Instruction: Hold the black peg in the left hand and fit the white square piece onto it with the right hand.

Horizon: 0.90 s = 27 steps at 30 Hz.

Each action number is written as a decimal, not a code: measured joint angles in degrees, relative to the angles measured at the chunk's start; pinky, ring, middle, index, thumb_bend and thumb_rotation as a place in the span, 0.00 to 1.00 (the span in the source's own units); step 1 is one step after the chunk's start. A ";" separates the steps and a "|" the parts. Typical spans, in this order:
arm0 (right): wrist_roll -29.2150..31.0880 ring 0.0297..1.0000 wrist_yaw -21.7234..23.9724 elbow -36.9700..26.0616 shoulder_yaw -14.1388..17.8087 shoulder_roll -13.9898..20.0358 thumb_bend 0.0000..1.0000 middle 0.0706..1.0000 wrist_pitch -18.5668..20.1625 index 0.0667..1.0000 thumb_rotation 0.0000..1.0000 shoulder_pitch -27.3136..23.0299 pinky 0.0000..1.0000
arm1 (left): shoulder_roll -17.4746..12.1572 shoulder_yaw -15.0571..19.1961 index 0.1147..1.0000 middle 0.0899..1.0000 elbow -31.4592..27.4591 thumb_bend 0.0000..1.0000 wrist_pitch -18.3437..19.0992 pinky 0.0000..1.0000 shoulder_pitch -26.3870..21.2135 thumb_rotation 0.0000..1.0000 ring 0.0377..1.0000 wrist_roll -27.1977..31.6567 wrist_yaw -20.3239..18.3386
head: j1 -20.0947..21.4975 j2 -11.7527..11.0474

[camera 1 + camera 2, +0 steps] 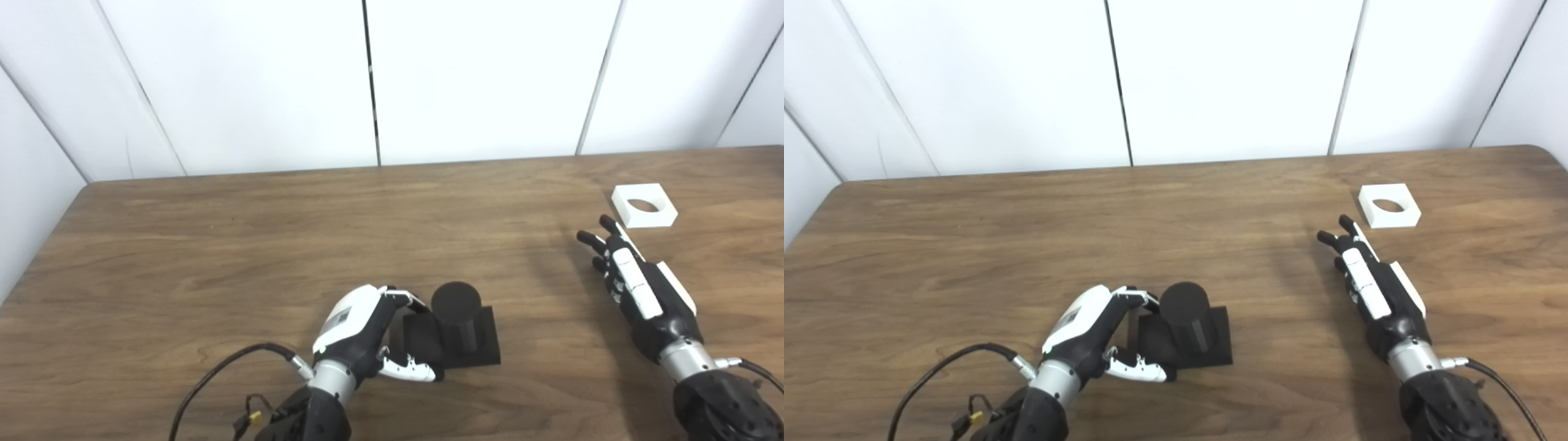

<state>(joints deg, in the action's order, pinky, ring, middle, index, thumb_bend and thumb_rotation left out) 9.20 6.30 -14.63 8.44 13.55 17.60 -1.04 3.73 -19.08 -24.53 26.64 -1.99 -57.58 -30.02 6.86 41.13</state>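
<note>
Left hand (358, 331), lower centre of the frame, is curled around the left edge of the black peg (456, 321)'s square base: fingers are hooked over the far corner, thumb is set along the near edge, so the base looks pinched, though firm contact cannot be confirmed and the peg is seen resting flat on the wooden table (245, 245). Right hand (637, 285), lower right, is spread and empty, fingertips pointing up-left, to the left of the white square piece (644, 205), which lies flat at the right of the frame, just beyond the fingertips, not touched. Both parts are judged rigid and light, likely printed plastic or foam; the matte black surface should grip well, the smooth white one may be slippery. The peg is best held by its base, with the upright cylinder left clear for mating. The white piece is best taken by two opposite outer edges, with the round centre hole kept unobstructed; being thin and flat, one edge may need to be tipped up first. Count: one peg, one white piece, two hands.
</note>
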 measured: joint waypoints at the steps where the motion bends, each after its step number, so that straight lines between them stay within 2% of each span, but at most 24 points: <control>1: 0.01 1.00 0.00 0.00 -0.02 -0.04 0.53 0.89 -0.01 1.00 0.85 -0.01 1.00 | -0.01 -0.08 0.42 0.82 0.49 0.51 -0.18 0.99 0.10 0.05 0.93 -0.01 0.91 | 0.00 0.00; 6: 0.02 1.00 0.00 -0.01 0.07 -0.03 0.55 0.89 0.00 1.00 0.85 0.02 1.00 | -0.07 -1.04 0.42 0.81 2.53 0.51 -0.71 1.00 0.22 0.05 0.92 -0.84 4.35 | -0.18 0.44; 10: 0.04 1.00 0.02 -0.34 0.16 0.08 0.54 0.89 0.00 1.00 0.86 0.22 1.00 | 0.00 -1.45 0.42 0.81 3.60 0.51 -0.75 1.00 0.11 0.05 0.94 -1.14 5.62 | -0.44 0.61; 18: 0.27 1.00 0.07 -0.93 0.36 0.26 0.54 0.89 0.49 1.00 0.85 0.35 1.00 | -0.08 -1.73 0.42 0.82 4.81 0.51 -0.76 1.00 -0.56 0.05 0.95 -1.18 6.70 | -0.62 0.97; 22: 0.20 1.00 0.09 -0.93 0.34 0.52 0.54 0.89 0.50 1.00 0.87 0.33 1.00 | -1.38 -2.88 0.42 0.82 5.04 0.51 -0.76 1.00 -1.26 0.06 0.95 -1.71 6.51 | -0.44 0.97; 27: 0.27 1.00 0.10 -0.98 0.63 1.46 0.54 0.89 0.65 1.00 0.85 0.14 1.00 | -1.82 -3.44 0.42 0.83 5.16 0.51 -0.77 1.00 -1.44 0.06 0.96 -3.21 5.98 | 0.35 0.97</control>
<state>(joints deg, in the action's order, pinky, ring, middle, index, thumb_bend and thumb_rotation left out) 9.47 6.40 -15.60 9.07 15.02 18.24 -0.89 1.91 -22.53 -19.37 25.88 -3.42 -60.79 -24.04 7.21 42.10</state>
